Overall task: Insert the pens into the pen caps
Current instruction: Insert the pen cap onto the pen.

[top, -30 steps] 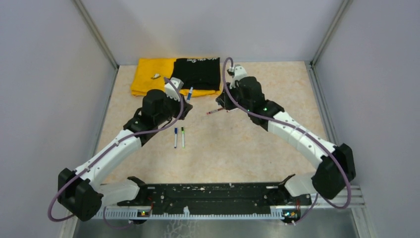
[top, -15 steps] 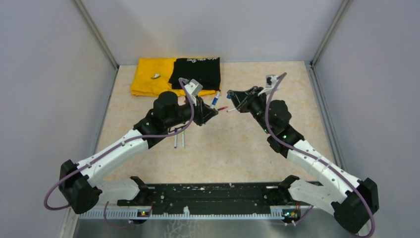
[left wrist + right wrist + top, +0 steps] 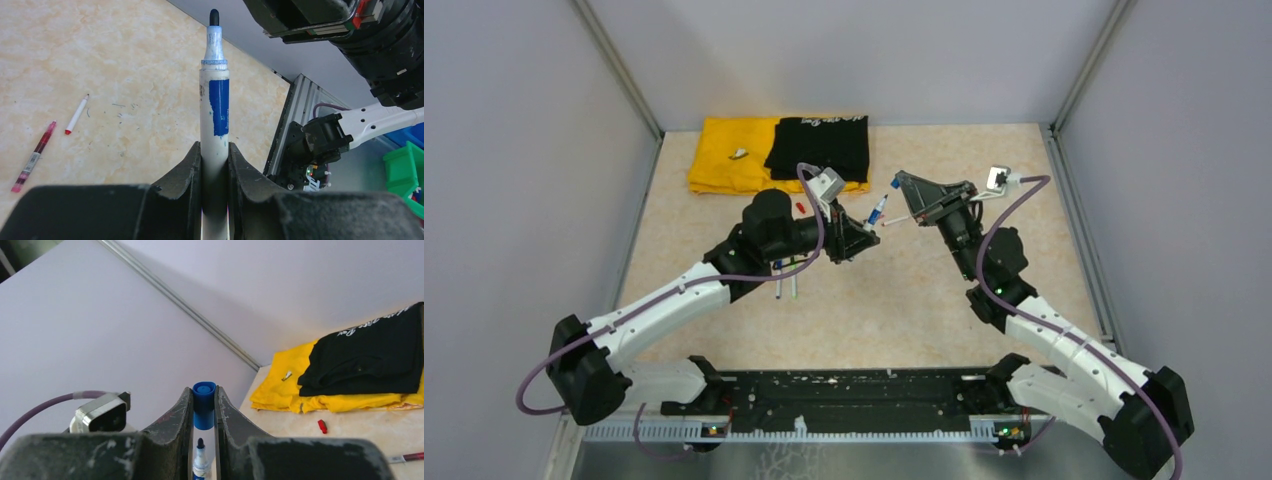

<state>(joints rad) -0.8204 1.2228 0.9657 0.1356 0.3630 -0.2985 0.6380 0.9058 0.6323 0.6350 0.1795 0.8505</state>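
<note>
My left gripper (image 3: 864,232) (image 3: 215,155) is shut on a white pen (image 3: 215,100) with a blue label and a dark uncapped tip, which sticks out toward the right arm. My right gripper (image 3: 899,190) (image 3: 204,402) is shut on a blue pen cap (image 3: 204,405). In the right wrist view the pen's tip (image 3: 200,444) sits just under the cap, a small gap apart and roughly in line. A red cap (image 3: 800,207) (image 3: 322,426) lies on the table. A maroon pen (image 3: 34,156) and a white red-tipped pen (image 3: 76,115) lie side by side on the table.
Two more pens (image 3: 785,285) lie partly under my left forearm. A yellow cloth (image 3: 724,165) and a folded black cloth (image 3: 819,145) lie at the back, with a small pale object (image 3: 738,154) on the yellow one. Grey walls enclose the table.
My left gripper has carried the pen rightward to the table's middle. My right arm has swung round so the cap faces the pen tip. Both grips are unchanged.
</note>
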